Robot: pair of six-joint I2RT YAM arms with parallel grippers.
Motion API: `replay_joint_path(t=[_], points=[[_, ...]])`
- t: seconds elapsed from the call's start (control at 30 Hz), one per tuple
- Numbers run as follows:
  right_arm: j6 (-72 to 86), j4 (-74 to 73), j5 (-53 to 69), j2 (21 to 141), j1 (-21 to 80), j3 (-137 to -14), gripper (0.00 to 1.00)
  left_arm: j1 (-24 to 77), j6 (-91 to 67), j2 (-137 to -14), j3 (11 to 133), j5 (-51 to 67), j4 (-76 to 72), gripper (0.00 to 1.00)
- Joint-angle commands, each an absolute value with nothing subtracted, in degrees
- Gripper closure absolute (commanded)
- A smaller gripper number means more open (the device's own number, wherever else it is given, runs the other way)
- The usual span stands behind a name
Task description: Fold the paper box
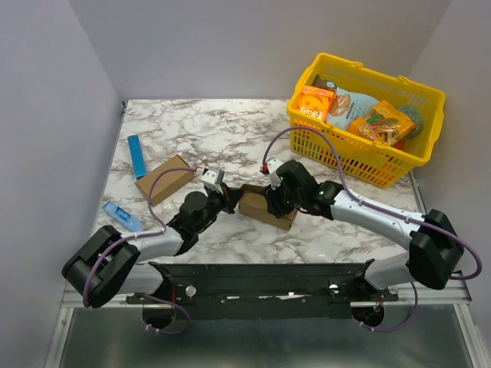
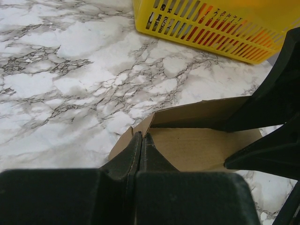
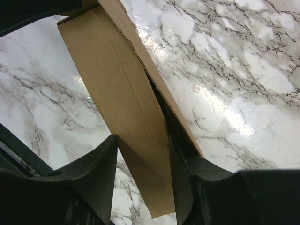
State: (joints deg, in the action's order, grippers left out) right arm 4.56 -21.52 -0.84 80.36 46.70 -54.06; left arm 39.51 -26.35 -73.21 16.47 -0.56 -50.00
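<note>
The right claw [image 3: 143, 157] clamps the paper box [image 3: 117, 93] across its width; the left claw [image 2: 142, 140], pinched shut, sits at that box's open end, yellow basket [image 2: 211, 28] beyond it.

Left arm [image 1: 146, 247] and right arm [image 1: 376, 215] both stretch in low, angled toward each other. Left tool [image 2: 142, 138] is pinched fully together, right tool [image 3: 142, 140] has its fingers [image 3: 93, 168] half spread, clamped on the paper box [image 3: 117, 70]

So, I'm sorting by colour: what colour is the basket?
Yellow; the basket shows best in the top view.
</note>
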Motion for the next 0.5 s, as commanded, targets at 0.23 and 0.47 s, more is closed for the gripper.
replay_joint_path(t=[0.23, 0.47], points=[[5.3, -25.8, -7.5, 83.1, 44.7, -53.0, 0.49, 40.7, -30.0, -74.4, 15.3, 1.5, -36.8, 1.00], [5.1, -25.8, -7.6, 82.5, 44.7, -52.8, 0.49, 40.7, -27.2, -77.2, 13.4, -2.5, -36.7, 1.00]])
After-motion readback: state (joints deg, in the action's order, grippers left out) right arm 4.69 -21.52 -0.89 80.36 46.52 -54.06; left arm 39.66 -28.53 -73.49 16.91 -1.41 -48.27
